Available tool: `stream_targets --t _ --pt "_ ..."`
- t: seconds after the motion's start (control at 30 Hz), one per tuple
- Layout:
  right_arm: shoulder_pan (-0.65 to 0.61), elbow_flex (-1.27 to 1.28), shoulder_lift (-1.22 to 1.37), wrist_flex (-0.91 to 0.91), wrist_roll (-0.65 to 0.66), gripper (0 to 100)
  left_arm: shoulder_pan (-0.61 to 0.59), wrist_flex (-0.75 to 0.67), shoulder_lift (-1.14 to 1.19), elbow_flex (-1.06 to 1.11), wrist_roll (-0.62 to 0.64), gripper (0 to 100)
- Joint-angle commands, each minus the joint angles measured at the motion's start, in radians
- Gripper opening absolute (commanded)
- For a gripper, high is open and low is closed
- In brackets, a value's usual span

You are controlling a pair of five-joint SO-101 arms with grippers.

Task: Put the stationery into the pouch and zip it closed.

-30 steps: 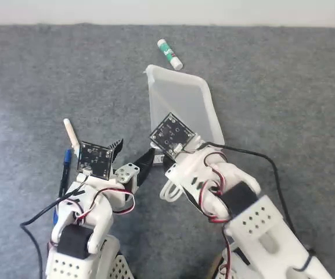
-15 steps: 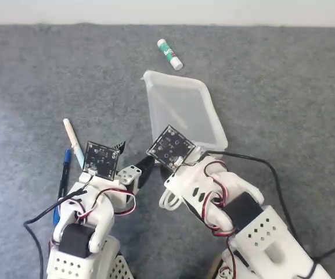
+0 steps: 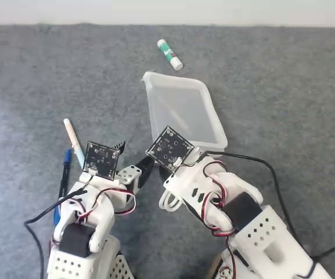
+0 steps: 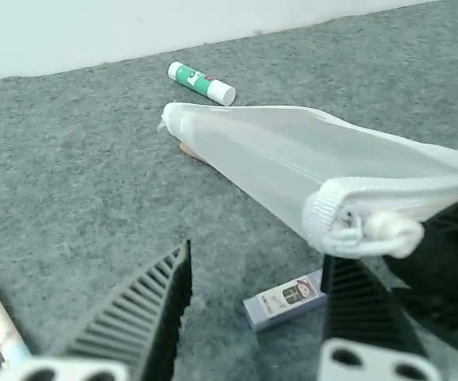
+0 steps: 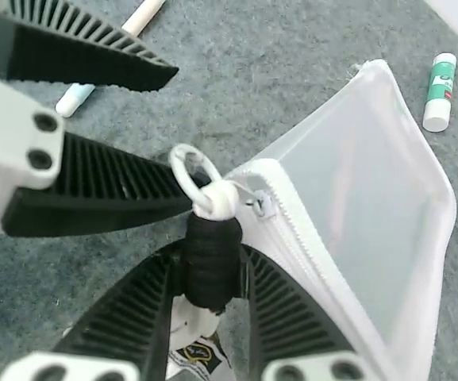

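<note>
Table [image 3: 283, 93]: grey, felt-like covering.

Pouch [image 3: 182, 110]: translucent white, seen near mid-table, just ahead of both arms. Near corner is raised off the table; far end appears to rest on it. A white ring pull [image 5: 189, 171] is noted at the zip end of the raised corner. Whether the zip is open or closed could not be determined.

Right tool [image 5: 210, 262]: closed, the pouch's near corner gripped at the zip end just under the ring pull.

Left tool [image 4: 260, 258]: jaws spread wide, nothing held, positioned low over the table just beside the gripped corner.

Small labelled box [image 4: 284, 298]: seen lying flat on the table between the left tool's jaws, beneath the raised corner, not touched.

Glue stick [image 3: 170, 54]: white with green label, lying on the table just beyond the pouch's far end, apart from it.

White pen [image 3: 73, 138] and blue pen [image 3: 64, 174]: found lying close together on the table beside the left arm.
</note>
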Motion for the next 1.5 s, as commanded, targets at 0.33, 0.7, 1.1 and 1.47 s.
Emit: stream_targets --t 0.33,0.7,1.1,1.47 --pt "-0.016 0.002 -0.036 0.001 0.005 0.7 0.005 -0.031 -0.011 -0.084 0.083 25" --pt "-0.019 0.008 -0.047 0.012 0.006 0.7 -0.005 -0.038 -0.011 -0.053 0.068 25" --pt "-0.015 0.008 -0.047 0.053 0.006 0.7 -0.006 -0.038 -0.011 -0.024 0.003 13" --pt "0.097 0.009 -0.047 0.061 0.005 0.7 -0.029 -0.032 -0.011 -0.045 -0.066 2"
